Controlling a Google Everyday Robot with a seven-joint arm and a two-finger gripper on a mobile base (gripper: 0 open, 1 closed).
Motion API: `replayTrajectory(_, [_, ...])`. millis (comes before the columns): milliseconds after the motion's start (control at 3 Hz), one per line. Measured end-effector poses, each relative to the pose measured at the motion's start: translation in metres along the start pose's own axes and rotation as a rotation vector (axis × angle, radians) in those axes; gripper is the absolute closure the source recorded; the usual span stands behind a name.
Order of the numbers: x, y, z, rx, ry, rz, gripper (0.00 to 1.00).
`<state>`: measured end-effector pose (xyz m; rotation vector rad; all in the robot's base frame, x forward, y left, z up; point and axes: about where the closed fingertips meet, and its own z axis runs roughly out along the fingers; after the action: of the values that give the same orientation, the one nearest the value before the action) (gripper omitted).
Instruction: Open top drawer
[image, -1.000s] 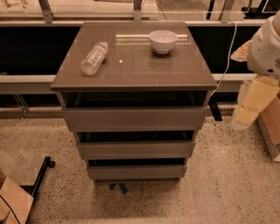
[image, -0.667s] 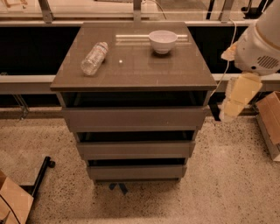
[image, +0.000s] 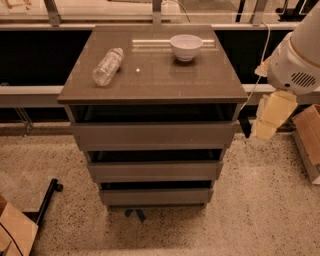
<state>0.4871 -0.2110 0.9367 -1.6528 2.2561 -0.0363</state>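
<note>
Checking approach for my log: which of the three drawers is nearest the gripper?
The top drawer, widest of the three, just under the cabinet top. The gripper hangs off its right end, not touching.

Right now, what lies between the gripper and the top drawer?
In the camera view, the gripper hangs right of the top drawer, apart from it. Between them only a thin white cable and a black leg behind show; nothing else stands there.
</note>
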Motion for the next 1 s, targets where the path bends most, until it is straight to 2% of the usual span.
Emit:
replayTrajectory(333, [-0.008, 0.009, 0.034, -0.020, -0.055, 0.005, 0.00])
replayTrajectory(667, [-0.024, 0.010, 0.077, -0.057, -0.152, 0.001, 0.00])
replayTrajectory(1000, [-0.038, 0.015, 0.116, -0.117, -0.224, -0.011, 0.00])
